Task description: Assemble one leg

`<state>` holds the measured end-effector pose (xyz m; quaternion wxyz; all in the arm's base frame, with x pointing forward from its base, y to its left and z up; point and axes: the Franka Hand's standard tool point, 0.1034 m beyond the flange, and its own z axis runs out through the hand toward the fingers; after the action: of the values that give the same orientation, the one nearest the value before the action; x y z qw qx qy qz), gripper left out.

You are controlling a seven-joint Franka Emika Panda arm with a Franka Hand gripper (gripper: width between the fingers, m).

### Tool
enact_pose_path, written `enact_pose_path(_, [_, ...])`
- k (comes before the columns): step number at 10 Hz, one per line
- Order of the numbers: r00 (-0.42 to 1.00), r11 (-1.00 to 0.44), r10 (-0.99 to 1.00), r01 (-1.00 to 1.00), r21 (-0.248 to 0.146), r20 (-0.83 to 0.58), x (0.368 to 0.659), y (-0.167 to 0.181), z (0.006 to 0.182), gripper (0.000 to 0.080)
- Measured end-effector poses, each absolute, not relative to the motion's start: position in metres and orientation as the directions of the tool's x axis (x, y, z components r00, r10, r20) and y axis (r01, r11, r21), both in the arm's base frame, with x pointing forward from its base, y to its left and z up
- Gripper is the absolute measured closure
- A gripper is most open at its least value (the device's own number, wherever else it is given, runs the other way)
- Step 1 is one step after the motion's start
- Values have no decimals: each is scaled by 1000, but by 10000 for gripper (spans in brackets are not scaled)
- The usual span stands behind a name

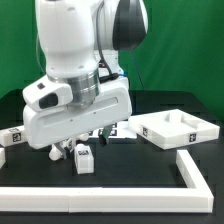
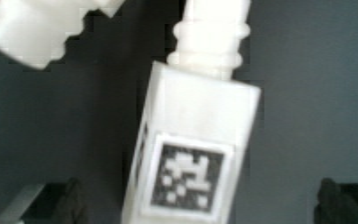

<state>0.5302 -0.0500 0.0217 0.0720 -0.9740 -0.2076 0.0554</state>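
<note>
A white leg (image 2: pixel 202 110) with a square black-and-white tag (image 2: pixel 194 175) lies on the black table, its narrow threaded end pointing away from the camera. It also shows in the exterior view (image 1: pixel 84 158), low under the arm. My gripper (image 2: pixel 197 205) is open. Its dark fingertips (image 2: pixel 51 205) stand wide on either side of the leg, with a gap on each side. In the exterior view the gripper (image 1: pixel 82 148) sits low over this leg. A second leg (image 2: pixel 43 35) lies close beside it, also seen in the exterior view (image 1: pixel 55 152).
The large white square panel (image 1: pixel 178 130) with a raised rim lies at the exterior view's right. Another leg (image 1: pixel 12 137) lies at the far left. A white L-shaped rail (image 1: pixel 195 175) runs along the front and right. The marker board (image 1: pixel 122 130) lies behind the arm.
</note>
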Motion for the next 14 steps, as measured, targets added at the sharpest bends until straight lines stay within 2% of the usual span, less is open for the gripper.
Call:
enact_pose_path(2, [891,-885,451,440,-154,-42,533,-55,10,150])
enact_pose_path(4, [890,-883,454,444,-155,-42,533,-54,10,166])
enact_pose_path(5, [889,-882,455,444,-155,-42,533,-54,10,340])
enact_pose_path(6, [889,-882,455,445,-155,-42,533,-53,10,340])
enact_pose_path(7, [912,-906,408,398,-146,-45,529,-53,12,518])
enact_pose_path(9, [947,-945,310,297,-137,-88,488,-46,21,516])
enact_pose_path(11, [966,-969,228,213,-122,-122,455,-39,45,516])
enact_pose_path(14, [967,-971,224,211,-114,-118,449,-33,50,515])
